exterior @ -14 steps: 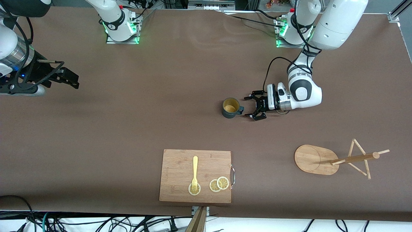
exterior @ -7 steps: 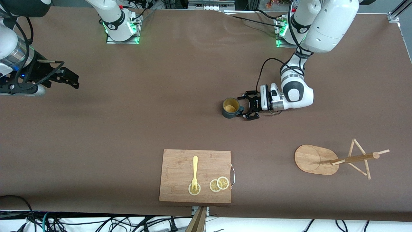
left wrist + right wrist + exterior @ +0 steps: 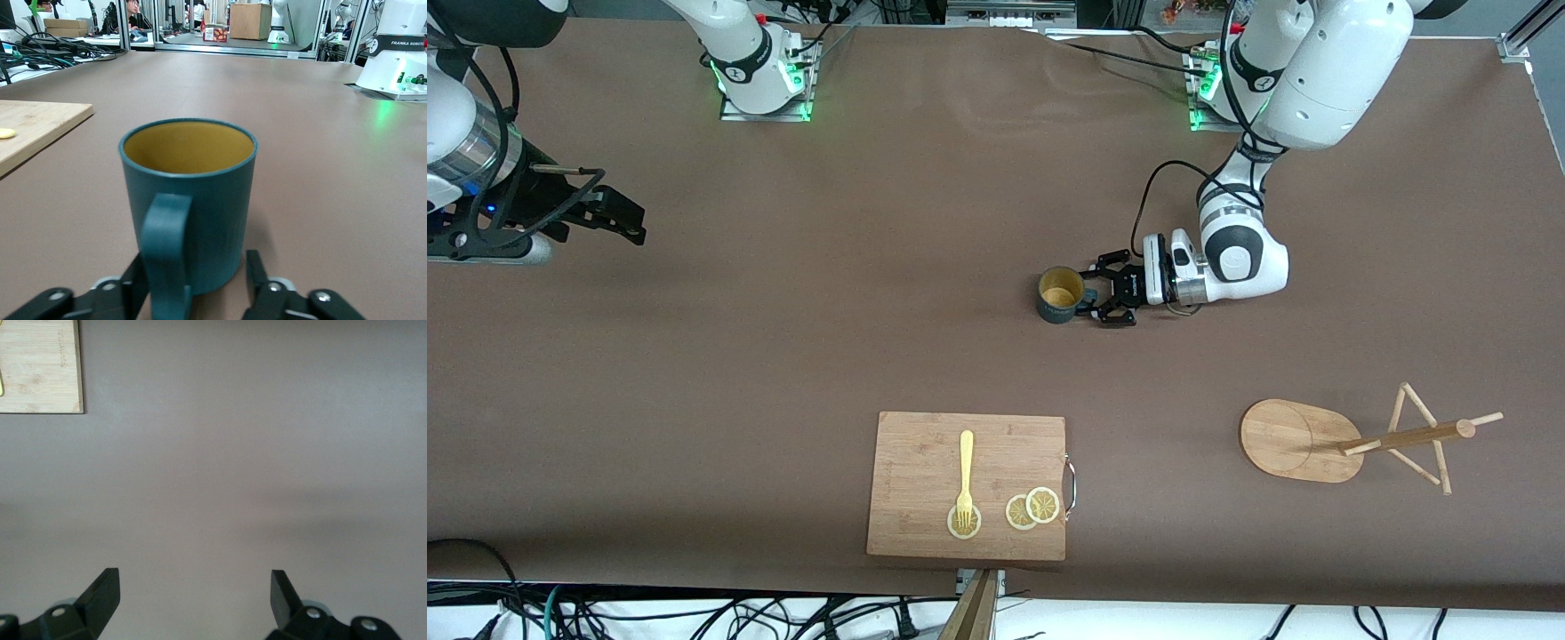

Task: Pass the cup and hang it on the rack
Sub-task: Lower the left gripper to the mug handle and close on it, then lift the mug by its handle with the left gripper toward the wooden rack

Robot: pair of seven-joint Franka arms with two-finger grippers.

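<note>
The dark teal cup (image 3: 1060, 295) stands upright on the brown table, its handle turned toward the left gripper. It fills the left wrist view (image 3: 193, 187), showing its yellowish-tan inside. My left gripper (image 3: 1100, 297) lies low at table height, open, with one finger on each side of the handle (image 3: 163, 253); one finger (image 3: 257, 273) stands a little apart from the cup wall. The wooden rack (image 3: 1294, 440) stands upright on its base nearer the front camera, at the left arm's end, pole (image 3: 1405, 436) and pegs rising. My right gripper (image 3: 627, 222) waits open and empty (image 3: 193, 587) at the right arm's end.
A rectangular wooden cutting board (image 3: 925, 444) lies near the table's front edge, with a yellow fork (image 3: 965, 476) and lemon slices (image 3: 1033, 508) on it. Its corner shows in the right wrist view (image 3: 40, 367) and its edge in the left wrist view (image 3: 33, 127).
My left gripper has slid toward the cup, from just beside the handle to fingers either side of it. The cup has shifted very slightly. The right arm has not moved.
</note>
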